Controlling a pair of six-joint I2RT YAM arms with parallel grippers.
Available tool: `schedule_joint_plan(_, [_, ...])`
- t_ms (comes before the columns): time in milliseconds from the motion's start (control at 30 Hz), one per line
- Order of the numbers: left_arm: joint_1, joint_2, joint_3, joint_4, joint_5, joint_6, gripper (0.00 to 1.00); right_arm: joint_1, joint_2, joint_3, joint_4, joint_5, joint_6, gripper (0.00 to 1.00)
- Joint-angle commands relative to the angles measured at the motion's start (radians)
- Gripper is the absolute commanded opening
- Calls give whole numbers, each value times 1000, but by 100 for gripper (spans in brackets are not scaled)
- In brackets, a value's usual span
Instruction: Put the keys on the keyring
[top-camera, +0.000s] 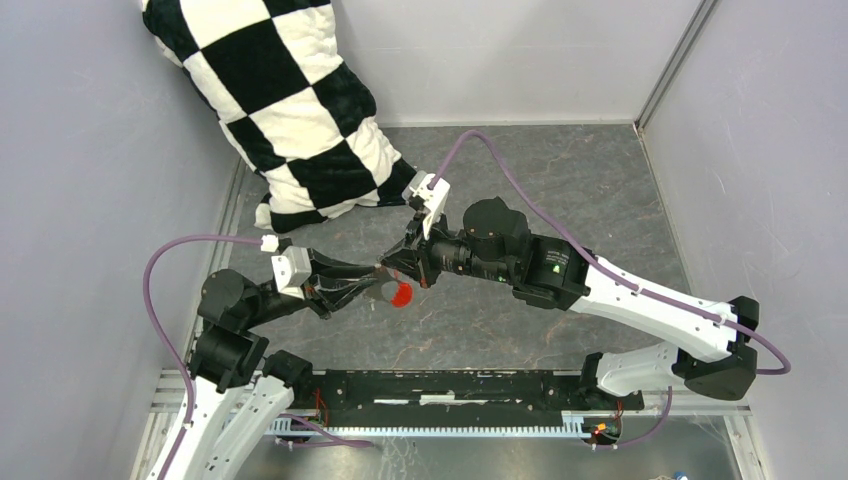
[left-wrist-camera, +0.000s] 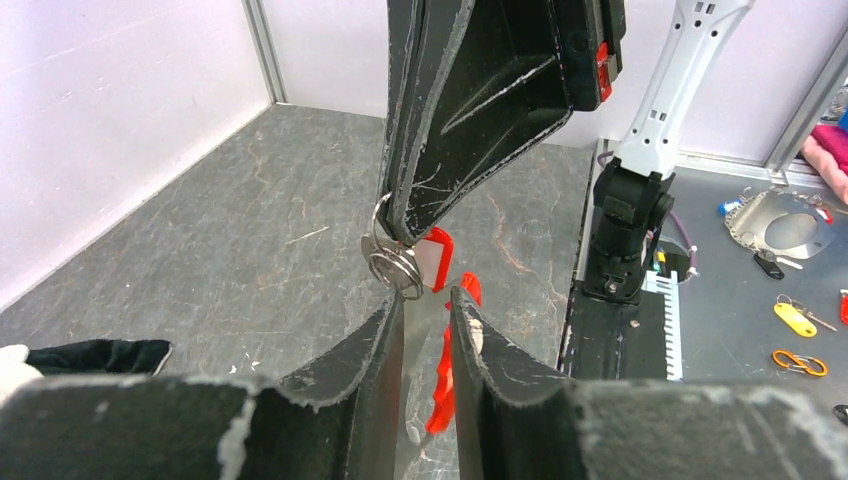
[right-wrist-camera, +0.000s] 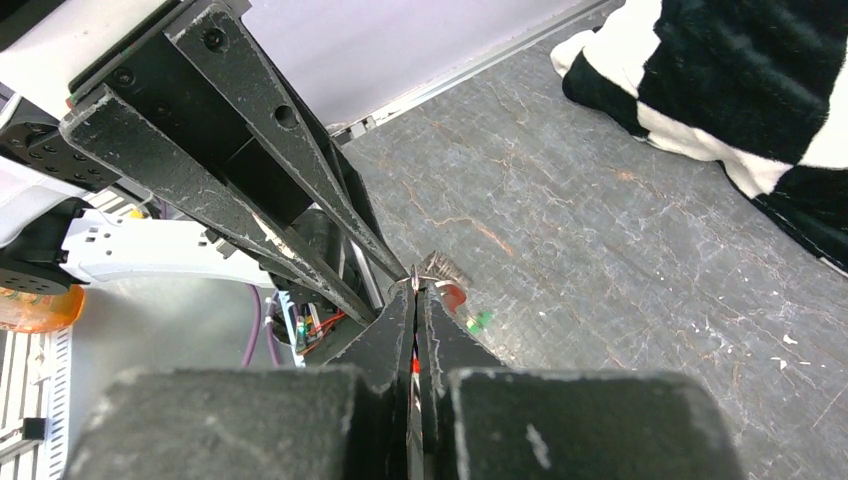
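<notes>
Both grippers meet tip to tip above the middle of the table. My right gripper (top-camera: 397, 268) (right-wrist-camera: 416, 290) is shut on the thin silver keyring (left-wrist-camera: 393, 262), which also shows in the right wrist view (right-wrist-camera: 428, 260). A small red speck (right-wrist-camera: 413, 365) sits deep between its jaws. The bright-green tag (right-wrist-camera: 481, 320) hangs below the ring. My left gripper (top-camera: 383, 284) (left-wrist-camera: 428, 298) stands just under the ring, its jaws almost shut, with the long red tag (left-wrist-camera: 440, 385) edge-on between them. This tag also shows in the top view (top-camera: 402, 295). I cannot make out the two keys.
A black-and-white checked pillow (top-camera: 290, 110) lies at the back left, also in the right wrist view (right-wrist-camera: 740, 90). Pale lilac walls close in both sides. Beyond the table's near edge lie a yellow tag (left-wrist-camera: 795, 318), an orange clip (left-wrist-camera: 798, 362) and a metal plate (left-wrist-camera: 790, 228).
</notes>
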Motion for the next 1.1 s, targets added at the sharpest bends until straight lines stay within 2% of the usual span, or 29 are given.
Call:
schedule_joint_plan(0, [-5, -3, -3, 27, 0, -3, 31, -3, -26, 8, 78, -4, 16, 0])
schedule_joint_plan(233, [-5, -1, 3, 4, -15, 57, 30, -4, -18, 10, 83, -9, 24, 0])
schedule_joint_plan(400, [-5, -9, -4, 9, 45, 67, 33, -3, -14, -1, 99, -21, 34, 0])
schedule_joint_plan(533, [-4, -43, 5, -52, 60, 210, 37, -2, -5, 25, 58, -33, 1, 0])
schedule_joint_plan(667, [-5, -44, 74, -217, 91, 419, 42, -5, -12, 70, -17, -29, -59, 0])
schedule_joint_plan(767, [-5, -34, 136, -335, 103, 518, 44, -16, -30, 77, -40, -45, -83, 0])
schedule_joint_plan(933, [-5, -6, 200, -393, 94, 612, 43, -51, -56, 42, -7, -195, -107, 0])
schedule_joint_plan(1067, [-5, 49, 239, -384, 118, 641, 39, -69, -55, 27, 29, -376, -158, 0])
